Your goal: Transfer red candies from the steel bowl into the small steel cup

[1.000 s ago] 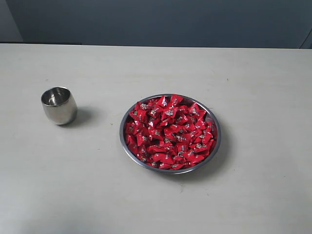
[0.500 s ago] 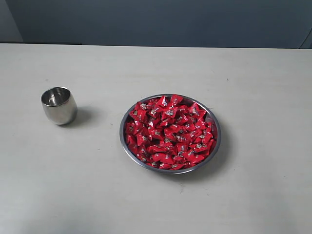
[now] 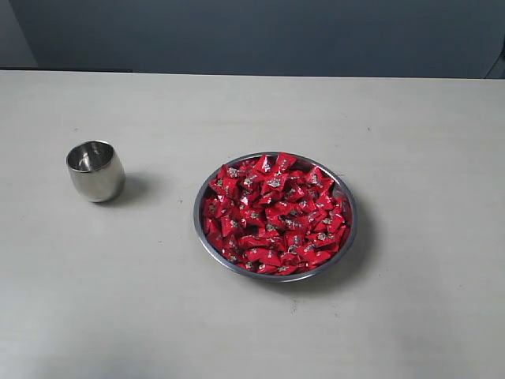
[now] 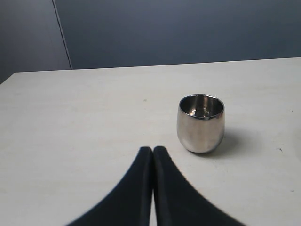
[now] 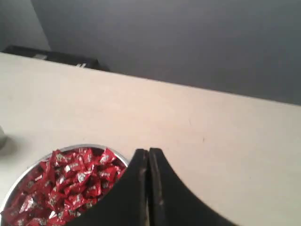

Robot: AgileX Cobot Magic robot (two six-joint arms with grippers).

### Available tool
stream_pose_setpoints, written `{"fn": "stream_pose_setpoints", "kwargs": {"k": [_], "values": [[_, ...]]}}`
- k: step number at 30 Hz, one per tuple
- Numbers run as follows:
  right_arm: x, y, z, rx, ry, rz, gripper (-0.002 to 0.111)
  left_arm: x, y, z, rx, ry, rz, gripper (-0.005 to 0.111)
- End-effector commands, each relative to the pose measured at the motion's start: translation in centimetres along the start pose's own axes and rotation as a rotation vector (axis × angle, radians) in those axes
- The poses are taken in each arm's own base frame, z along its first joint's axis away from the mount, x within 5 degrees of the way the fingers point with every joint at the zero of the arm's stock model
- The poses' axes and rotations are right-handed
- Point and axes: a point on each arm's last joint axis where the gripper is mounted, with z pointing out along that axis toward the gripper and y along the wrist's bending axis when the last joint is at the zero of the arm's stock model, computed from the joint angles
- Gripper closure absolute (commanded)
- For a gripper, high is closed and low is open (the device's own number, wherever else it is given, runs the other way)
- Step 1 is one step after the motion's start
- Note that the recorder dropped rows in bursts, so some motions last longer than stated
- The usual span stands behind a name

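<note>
The steel bowl (image 3: 347,237) sits right of the table's middle, heaped with red candies (image 3: 272,213). The small steel cup (image 3: 95,170) stands upright well to its left, and nothing shows inside it. Neither gripper appears in the exterior view. In the left wrist view my left gripper (image 4: 152,149) is shut and empty, its black fingers pressed together, with the cup (image 4: 201,123) a short way ahead and to one side. In the right wrist view my right gripper (image 5: 148,151) is shut and empty, high above the table and away from the bowl.
The pale table (image 3: 237,332) stretches around both vessels, with a dark blue wall (image 3: 252,35) behind its far edge. A dark flat object (image 5: 51,57) lies at the table's far end in the right wrist view.
</note>
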Motion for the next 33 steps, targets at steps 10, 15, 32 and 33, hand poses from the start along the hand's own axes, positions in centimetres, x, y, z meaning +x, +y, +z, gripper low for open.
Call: {"fn": "stream_pose_setpoints", "kwargs": {"k": [10,15,32,33], "values": [[4.9,-0.4,11.3,-0.221,0.334,0.014,0.109,0.1,0.0,0.0,0.0,-0.002,-0.003,0.106],[5.5,1.8,13.6,-0.328,0.388,-0.015,0.109,0.1,0.0,0.0,0.0,-0.002,-0.003,0.106],[8.4,5.2,24.6,-0.457,0.63,0.121,0.069,0.1,0.0,0.0,0.0,-0.002,-0.003,0.106],[8.6,5.2,24.8,-0.462,0.643,0.131,0.069,0.1,0.0,0.0,0.0,-0.002,-0.003,0.106]]}}
